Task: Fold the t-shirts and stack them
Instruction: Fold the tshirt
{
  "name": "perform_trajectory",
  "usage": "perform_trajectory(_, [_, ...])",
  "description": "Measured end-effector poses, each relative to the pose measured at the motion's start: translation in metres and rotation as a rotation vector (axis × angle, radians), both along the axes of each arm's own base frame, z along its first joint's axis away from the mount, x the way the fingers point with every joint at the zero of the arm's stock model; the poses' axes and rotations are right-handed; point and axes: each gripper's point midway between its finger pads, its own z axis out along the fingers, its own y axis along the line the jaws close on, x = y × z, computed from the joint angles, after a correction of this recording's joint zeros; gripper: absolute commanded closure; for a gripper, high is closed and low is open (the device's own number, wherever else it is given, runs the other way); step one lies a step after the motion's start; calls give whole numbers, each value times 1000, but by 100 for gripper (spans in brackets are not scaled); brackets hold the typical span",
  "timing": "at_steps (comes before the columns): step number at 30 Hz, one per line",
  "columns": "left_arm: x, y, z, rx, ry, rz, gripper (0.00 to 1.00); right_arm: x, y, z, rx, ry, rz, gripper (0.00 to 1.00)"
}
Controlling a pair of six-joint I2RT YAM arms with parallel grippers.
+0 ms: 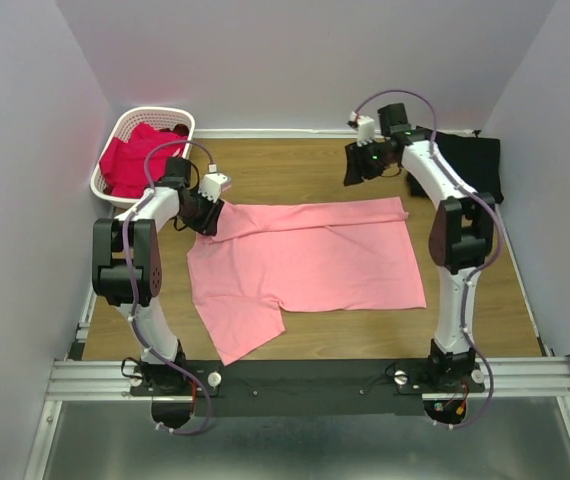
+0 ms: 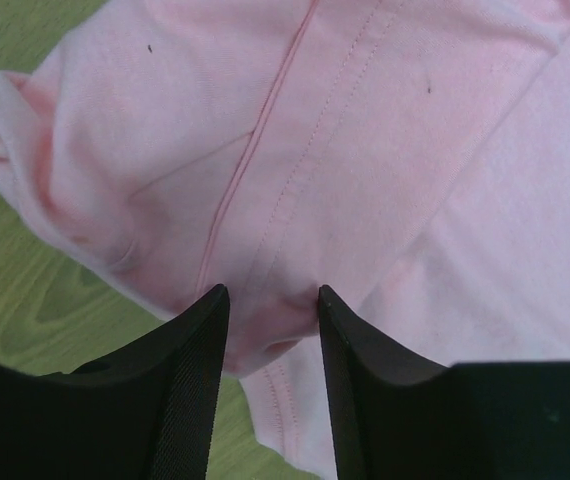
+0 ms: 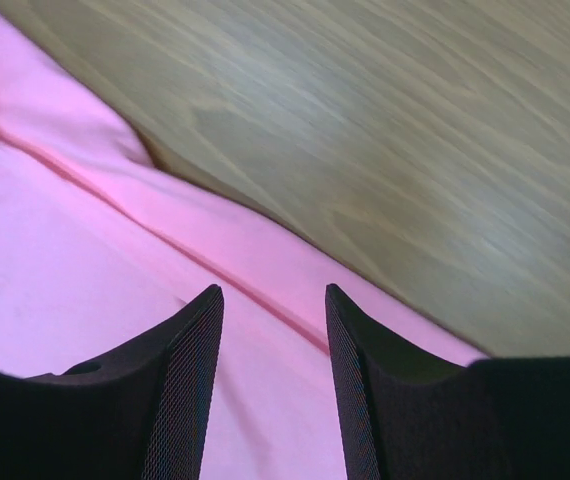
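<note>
A light salmon-pink t-shirt (image 1: 310,262) lies spread flat on the wooden table (image 1: 285,165), one sleeve pointing to the near left. My left gripper (image 1: 208,218) is down on its far-left corner. In the left wrist view the left gripper (image 2: 270,292) is open, and a raised fold of the pink sleeve (image 2: 265,335) sits between the fingers. My right gripper (image 1: 352,172) hovers beyond the shirt's far edge. In the right wrist view the right gripper (image 3: 272,290) is open over the pink hem (image 3: 215,235), with nothing between the fingers.
A white slotted basket (image 1: 180,116) at the far left holds magenta-red t-shirts (image 1: 130,160). A black t-shirt (image 1: 473,158) lies at the far right by the wall. Walls close in the left, right and back.
</note>
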Motion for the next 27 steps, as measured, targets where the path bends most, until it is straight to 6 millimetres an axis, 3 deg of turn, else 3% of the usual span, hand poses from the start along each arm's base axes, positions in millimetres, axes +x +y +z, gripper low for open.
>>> perform_trajectory(2, [0,0,1,-1,-1,0,59,2,34,-2,27,5,46,46])
perform_trajectory(8, [-4,-3,10,-16,-24,-35,91,-1,134,-6,134,32,157,46])
perform_trajectory(12, [-10,-5,18,-24,-48,-66,100,-9,184,-10,194,53,200,46])
perform_trajectory(15, [-15,-7,20,-29,-58,-90,100,-15,215,-17,232,67,218,45])
perform_trajectory(20, [-21,-8,18,-28,-58,-119,100,-26,250,-35,271,102,231,45])
perform_trajectory(27, [-26,-9,13,-30,-54,-148,100,-31,275,-63,311,152,211,45])
